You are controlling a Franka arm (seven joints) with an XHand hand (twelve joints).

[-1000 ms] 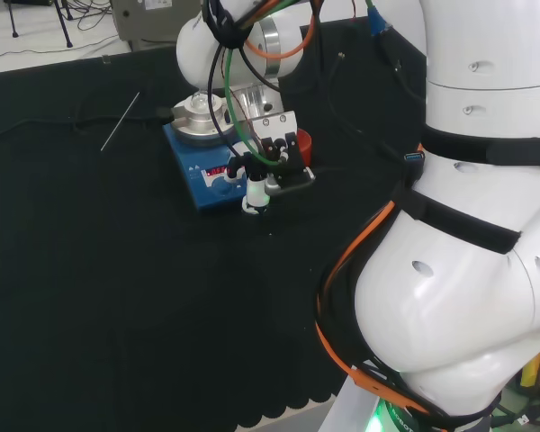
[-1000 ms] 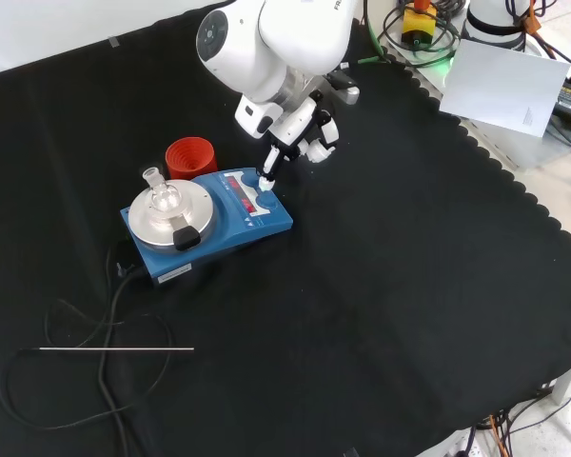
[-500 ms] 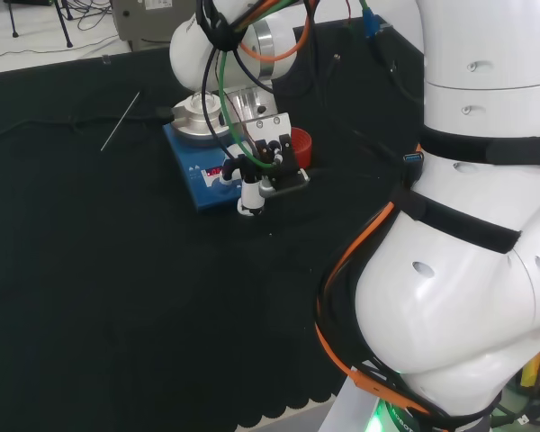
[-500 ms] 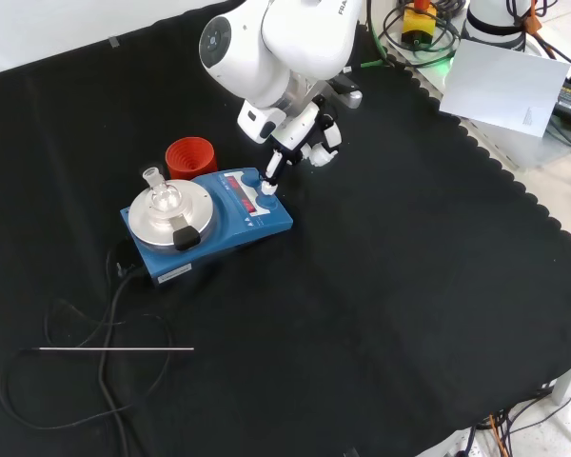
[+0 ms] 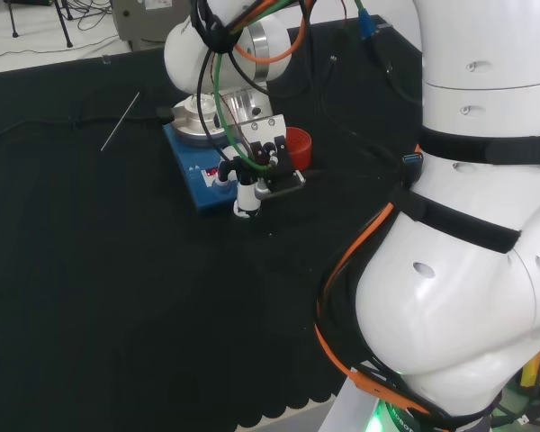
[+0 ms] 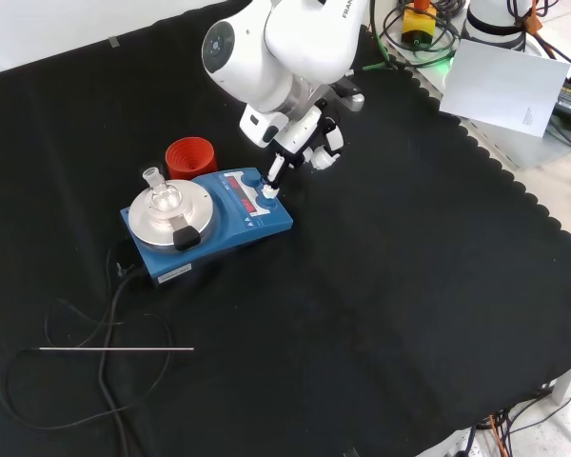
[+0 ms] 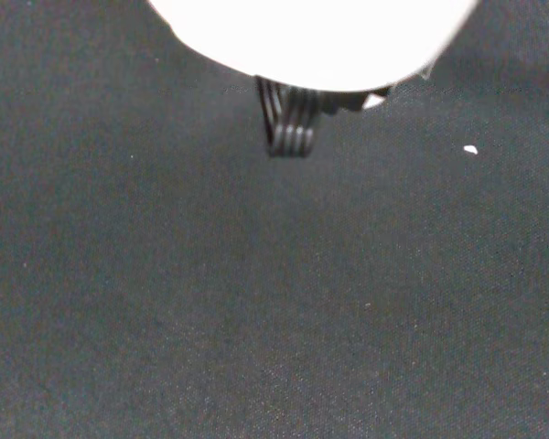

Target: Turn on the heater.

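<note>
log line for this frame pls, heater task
phase: reaching for controls | hand: one extended finger at front panel of blue heater with round silver plate | small clear glass flask on plate | red ribbed ring behind heater

Hand (image 6: pixel 305 141) points one finger (image 6: pixel 273 176) down onto blue heater (image 6: pixel 266 217) front panel; glass flask (image 6: pixel 163 196) on plate, red ribbed ring (image 6: pixel 190 156) behind.

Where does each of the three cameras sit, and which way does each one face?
Head view: behind and above the arm's base, facing the bench; big white links at right.
Front view: opposite the arm, looking down on the cloth; the hand enters from the top.
Wrist view: at the wrist, facing bare black cloth; a blurred white hand part above.
Head and front views share the blue heater and red ring.
</note>
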